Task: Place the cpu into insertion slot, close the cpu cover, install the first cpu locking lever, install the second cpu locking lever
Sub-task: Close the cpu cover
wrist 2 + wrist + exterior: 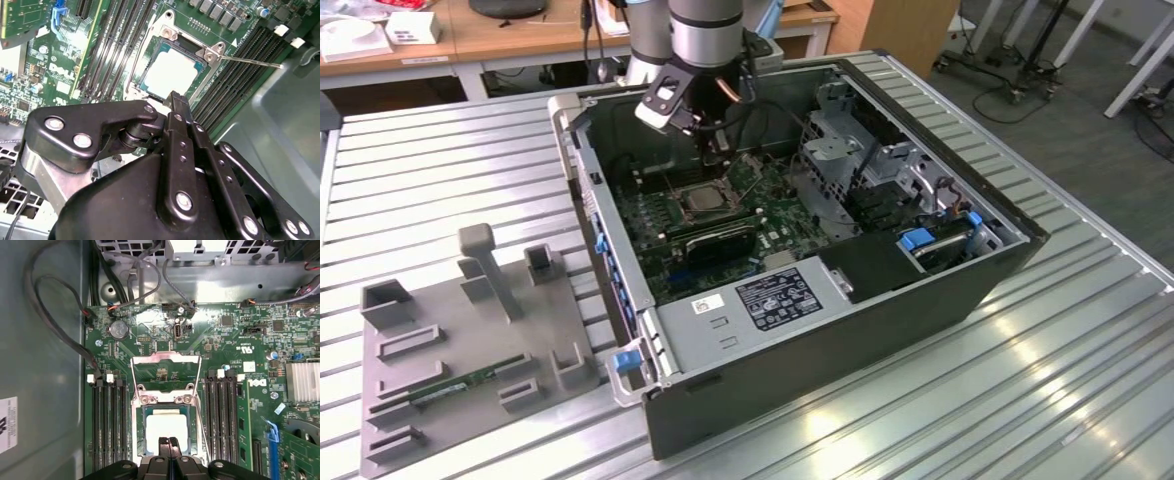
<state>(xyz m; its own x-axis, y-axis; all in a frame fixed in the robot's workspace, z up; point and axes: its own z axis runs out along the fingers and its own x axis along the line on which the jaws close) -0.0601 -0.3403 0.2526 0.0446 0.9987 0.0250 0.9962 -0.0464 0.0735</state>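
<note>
Downward arm (pixel 710 35), hand (pixel 168 442) closed.

Computer case (pixel 854 340) on slatted table (pixel 1067 400); grey tray (pixel 454 335) holds probable memory stick (pixel 454 388).

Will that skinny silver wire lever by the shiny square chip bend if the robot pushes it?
The thin silvery wire lever looks springy, so it would probably flex slightly rather than stay rigid. One end seems pinned at the silvery metal cover frame, so it likely swings there instead of sliding.
</note>
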